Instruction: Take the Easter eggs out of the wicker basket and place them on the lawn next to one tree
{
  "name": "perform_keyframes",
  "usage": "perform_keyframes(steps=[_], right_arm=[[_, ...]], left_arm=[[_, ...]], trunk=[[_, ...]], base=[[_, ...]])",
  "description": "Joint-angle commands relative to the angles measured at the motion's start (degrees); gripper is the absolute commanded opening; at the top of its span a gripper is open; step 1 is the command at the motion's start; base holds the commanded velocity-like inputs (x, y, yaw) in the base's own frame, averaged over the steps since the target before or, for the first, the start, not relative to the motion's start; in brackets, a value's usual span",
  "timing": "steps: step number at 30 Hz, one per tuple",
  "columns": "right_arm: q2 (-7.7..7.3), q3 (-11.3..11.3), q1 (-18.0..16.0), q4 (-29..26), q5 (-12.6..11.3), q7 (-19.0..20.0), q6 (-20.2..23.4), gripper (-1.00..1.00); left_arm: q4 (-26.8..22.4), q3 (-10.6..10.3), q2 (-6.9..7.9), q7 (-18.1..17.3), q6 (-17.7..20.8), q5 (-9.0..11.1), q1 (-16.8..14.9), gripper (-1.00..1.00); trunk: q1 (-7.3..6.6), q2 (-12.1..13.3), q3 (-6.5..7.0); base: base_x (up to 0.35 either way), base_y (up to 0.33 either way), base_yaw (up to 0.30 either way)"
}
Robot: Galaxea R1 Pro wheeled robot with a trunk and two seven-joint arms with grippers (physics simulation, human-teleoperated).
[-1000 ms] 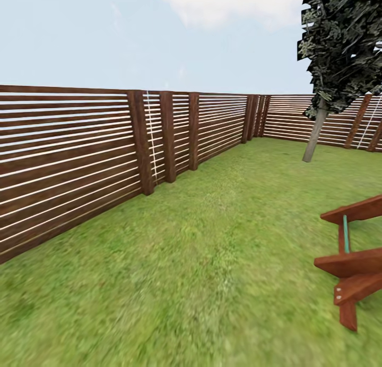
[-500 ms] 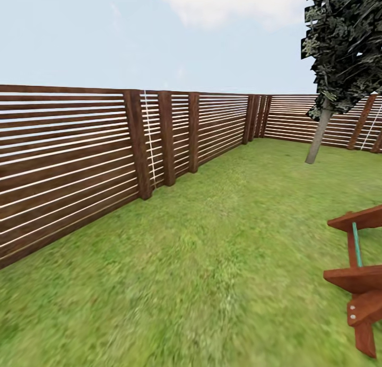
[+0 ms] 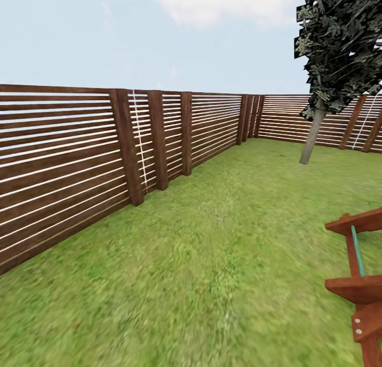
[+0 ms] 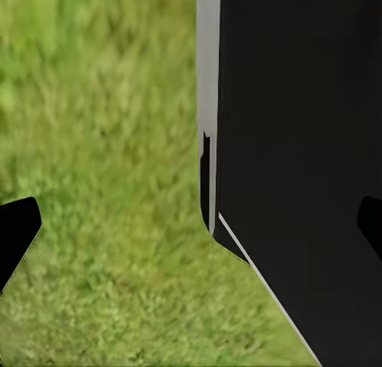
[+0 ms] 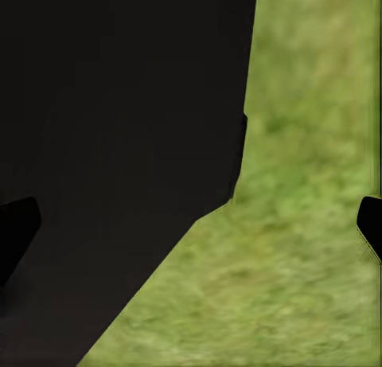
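The lawn stretches ahead as mottled green grass. A tree with a slim grey trunk and dark foliage stands at the far right, near the back fence. The Easter eggs and the wicker basket are out of view. My left gripper hangs open over grass, beside my dark body, with nothing between its fingers. My right gripper is open too, holding nothing, with grass below it.
A brown slatted wooden fence runs along the left side and across the back. A red-brown wooden frame with a teal bar juts in at the near right. Open grass lies between the fence and the frame.
The whole head view has shifted: the fence posts slid left and the wooden frame sank toward the lower right, so the camera has moved forward. Nothing in the garden itself has moved.
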Motion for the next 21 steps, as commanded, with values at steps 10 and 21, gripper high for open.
perform_keyframes(steps=[10,21], right_arm=[[-0.07,0.0,0.0,0.0,0.2,0.0,0.0,1.0],[-0.24,0.0,0.0,0.0,0.3,0.2,-0.2,1.0]], left_arm=[[-0.1,0.0,0.01,0.0,0.0,0.0,0.0,1.0],[-0.1,0.0,0.01,0.0,0.0,0.0,0.0,1.0]], trunk=[[0.04,0.0,-0.03],[0.04,0.0,-0.03]], base=[[0.334,0.0,0.0],[0.334,0.0,0.0]])
